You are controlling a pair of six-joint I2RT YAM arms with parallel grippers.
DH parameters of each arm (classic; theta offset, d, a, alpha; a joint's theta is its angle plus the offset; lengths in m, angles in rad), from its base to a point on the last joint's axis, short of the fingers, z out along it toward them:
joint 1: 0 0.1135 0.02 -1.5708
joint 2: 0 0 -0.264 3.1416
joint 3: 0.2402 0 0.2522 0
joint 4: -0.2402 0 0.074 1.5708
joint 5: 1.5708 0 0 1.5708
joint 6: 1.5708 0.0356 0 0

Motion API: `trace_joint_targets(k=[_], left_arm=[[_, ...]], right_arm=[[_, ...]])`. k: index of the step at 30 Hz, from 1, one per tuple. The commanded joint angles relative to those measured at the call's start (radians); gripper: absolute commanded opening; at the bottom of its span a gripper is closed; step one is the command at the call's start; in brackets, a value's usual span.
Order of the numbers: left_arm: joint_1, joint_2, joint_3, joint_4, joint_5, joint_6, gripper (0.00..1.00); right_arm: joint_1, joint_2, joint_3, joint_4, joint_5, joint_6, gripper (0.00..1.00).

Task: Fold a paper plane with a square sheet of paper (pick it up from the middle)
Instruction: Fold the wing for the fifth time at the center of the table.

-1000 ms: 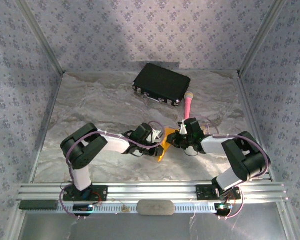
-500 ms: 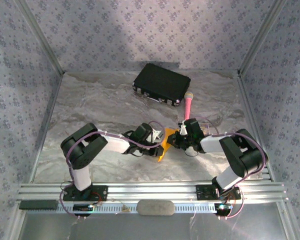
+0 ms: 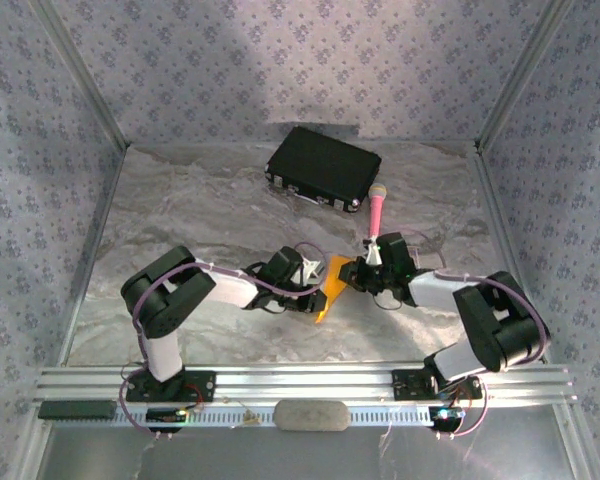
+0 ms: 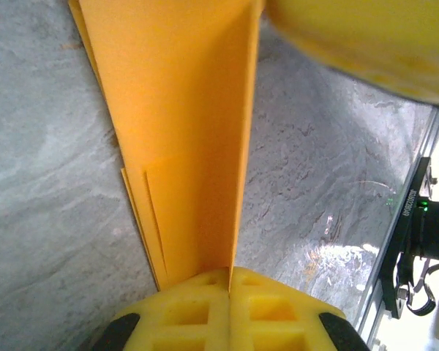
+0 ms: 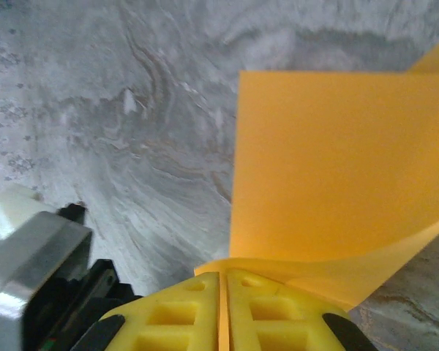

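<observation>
Near edge: both arms reach inward from the rail and meet over the middle of the table

Left gripper: yellow pads pressed tight together, clenched on the paper sheet. A doubled panel stands on edge between them and runs away from the wrist, with creased layers showing along its left side

Right gripper: pads likewise closed, pinching a curled-over edge of the same sheet. A flat panel rises beyond the pads

Sheet hangs between the 2 grippers as a folded wedge, not a plain square. Whether its lower tip touches the table, cannot tell

Farther back: pink microphone just behind the right gripper, black case near the far wall, both apart from the paper

Step, as judged: mid-fold, 1 gripper anchoring the crease while the other works a flap. No slim dart yet

Next move calls for the flap carried to the crease with edges matched and the anchor firm, without tugging, as thin paper may slip or tear
</observation>
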Motion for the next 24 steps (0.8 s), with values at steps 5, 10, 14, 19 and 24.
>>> trace_joint_targets(k=[5, 10, 14, 19, 24], left_arm=[[0.021, 0.037, -0.079, -0.013, -0.006, -0.058, 0.0], [0.028, 0.039, -0.096, 0.009, -0.003, -0.082, 0.0], [0.031, 0.039, -0.101, 0.011, -0.007, -0.093, 0.0], [0.032, 0.045, -0.111, 0.018, -0.021, -0.119, 0.0], [0.039, 0.053, -0.112, 0.001, -0.032, -0.136, 0.0]], right_arm=[[-0.018, -0.021, -0.009, -0.051, -0.051, -0.051, 0.12], [-0.012, 0.005, 0.008, -0.052, -0.092, -0.071, 0.11], [-0.001, 0.039, 0.029, -0.049, -0.115, -0.082, 0.11], [0.002, 0.083, 0.054, -0.042, -0.132, -0.092, 0.1], [0.002, 0.123, 0.069, -0.021, -0.145, -0.093, 0.1]])
